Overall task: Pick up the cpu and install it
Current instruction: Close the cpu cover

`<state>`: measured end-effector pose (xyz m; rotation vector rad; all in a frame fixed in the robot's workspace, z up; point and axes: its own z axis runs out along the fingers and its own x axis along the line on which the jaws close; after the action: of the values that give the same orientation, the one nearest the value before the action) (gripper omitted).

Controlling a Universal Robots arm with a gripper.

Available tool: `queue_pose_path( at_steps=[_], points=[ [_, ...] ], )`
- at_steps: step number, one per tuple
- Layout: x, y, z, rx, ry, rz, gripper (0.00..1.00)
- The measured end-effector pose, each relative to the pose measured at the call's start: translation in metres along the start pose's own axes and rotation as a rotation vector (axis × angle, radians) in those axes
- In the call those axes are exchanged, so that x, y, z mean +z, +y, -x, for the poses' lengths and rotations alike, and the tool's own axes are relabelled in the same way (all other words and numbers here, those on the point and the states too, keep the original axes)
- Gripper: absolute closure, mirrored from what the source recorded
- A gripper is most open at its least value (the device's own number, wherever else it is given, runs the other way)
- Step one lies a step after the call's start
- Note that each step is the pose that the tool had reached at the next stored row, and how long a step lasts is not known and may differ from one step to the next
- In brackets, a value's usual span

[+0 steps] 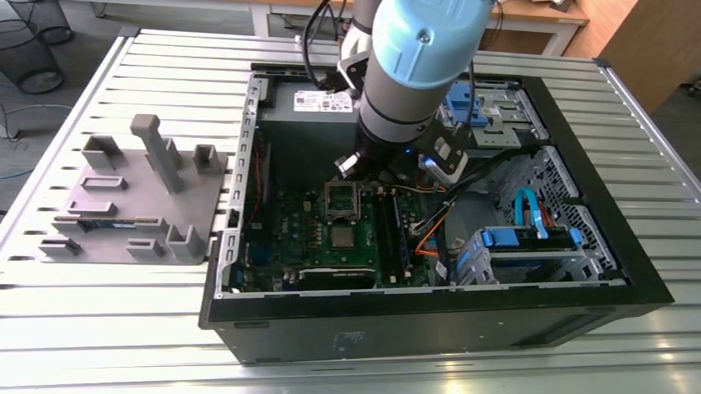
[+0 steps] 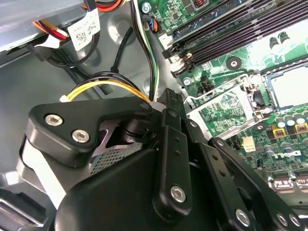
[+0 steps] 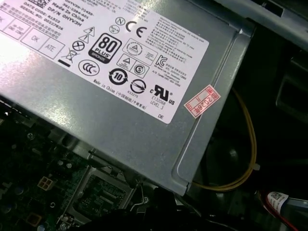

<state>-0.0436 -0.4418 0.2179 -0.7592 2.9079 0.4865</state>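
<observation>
Cpu (image 1: pixel 343 238): flat silver square with a pale rim, lying in its socket on the green motherboard (image 1: pixel 287 234). Hinged metal frame (image 2: pixel 224 108) stands open beside it. Black jointed gripper (image 2: pixel 159 108) hangs near that frame, holding nothing visible; the jaws are shut.

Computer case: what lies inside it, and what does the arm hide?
Green motherboard, open socket frame, grey power supply, blue drive carriers. The arm hides what lies beside the socket frame.

The arm (image 1: pixel 411 74) hides part of the motherboard (image 1: pixel 274 234) in the exterior view, while picture edges crop the power supply box (image 3: pixel 125 110) (label too).
</observation>
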Motion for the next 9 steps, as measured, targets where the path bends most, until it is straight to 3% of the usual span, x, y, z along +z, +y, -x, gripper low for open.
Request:
queue_pose_path(
  at_steps=[6, 9],
  points=[
    [0.005, -0.0015, -0.0009, 0.0, 0.0, -0.0001, 0.89],
    [0.007, -0.002, -0.0015, 0.0, 0.0023, -0.0043, 0.89]
  ],
)
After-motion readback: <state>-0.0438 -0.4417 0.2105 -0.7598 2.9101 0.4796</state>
